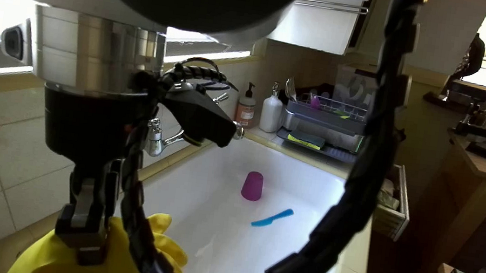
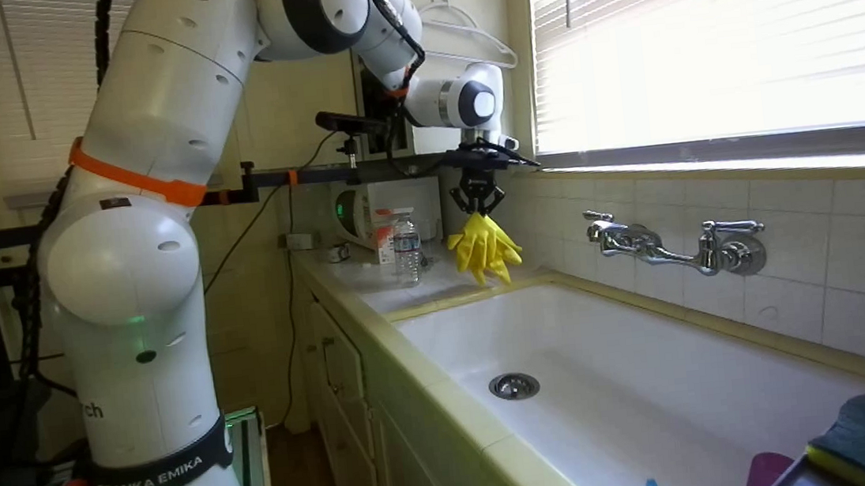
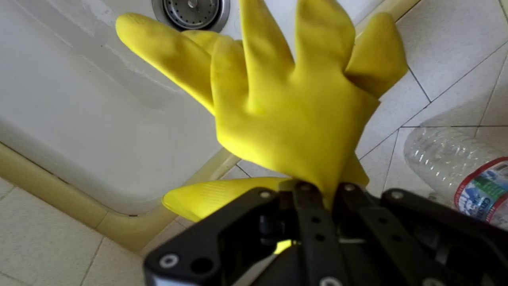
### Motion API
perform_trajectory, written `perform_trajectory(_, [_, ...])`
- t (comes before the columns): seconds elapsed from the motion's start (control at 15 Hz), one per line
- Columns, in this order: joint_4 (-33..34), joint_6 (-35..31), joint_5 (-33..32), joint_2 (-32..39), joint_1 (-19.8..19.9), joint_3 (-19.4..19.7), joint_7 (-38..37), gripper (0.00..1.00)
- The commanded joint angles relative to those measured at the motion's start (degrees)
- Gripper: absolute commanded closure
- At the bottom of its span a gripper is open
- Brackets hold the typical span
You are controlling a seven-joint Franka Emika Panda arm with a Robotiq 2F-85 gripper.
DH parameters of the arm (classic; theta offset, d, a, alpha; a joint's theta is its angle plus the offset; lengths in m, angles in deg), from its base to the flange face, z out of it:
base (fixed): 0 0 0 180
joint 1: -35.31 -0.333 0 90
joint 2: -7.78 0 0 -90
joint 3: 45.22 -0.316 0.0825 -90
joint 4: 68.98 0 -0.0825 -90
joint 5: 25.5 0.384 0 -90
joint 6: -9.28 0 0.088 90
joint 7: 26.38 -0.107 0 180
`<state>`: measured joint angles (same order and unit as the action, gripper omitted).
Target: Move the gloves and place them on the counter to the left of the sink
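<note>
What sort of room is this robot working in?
Most likely a kitchen, probably in a home. The clues are a long, deep white sink, a dish rack just beyond its edge, and what looks like a microwave in the background of an exterior view.

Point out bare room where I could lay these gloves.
The counter lies bare between the water bottle and the yellow edging of the sink. The basin is open between the drain and blue knife. Crowded: beside the microwave and carton, and around the dish rack, sponge and pump bottles.
</note>
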<state>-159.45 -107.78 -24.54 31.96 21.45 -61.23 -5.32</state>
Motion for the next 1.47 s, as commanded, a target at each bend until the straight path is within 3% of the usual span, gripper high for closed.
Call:
perform_trajectory(0.0, [0.5, 0.3, 0.0, 0.2, -0.2, 0.1, -0.1, 0.94])
perform_trajectory(0.33, [0.5, 0.3, 0.0, 0.3, -0.2, 0.1, -0.1, 0.94])
perform_trajectory(0.4, [0.5, -0.6, 0.6, 0.5, -0.1, -0.1, -0.1, 0.99])
perform_trajectory(0.6, [1.1, -3.9, 2.4, 1.2, -0.1, -0.8, -0.1, 0.99])
perform_trajectory(1.4, [1.2, -11.7, 16.6, 4.0, 1.6, -4.6, 1.5, 0.99])
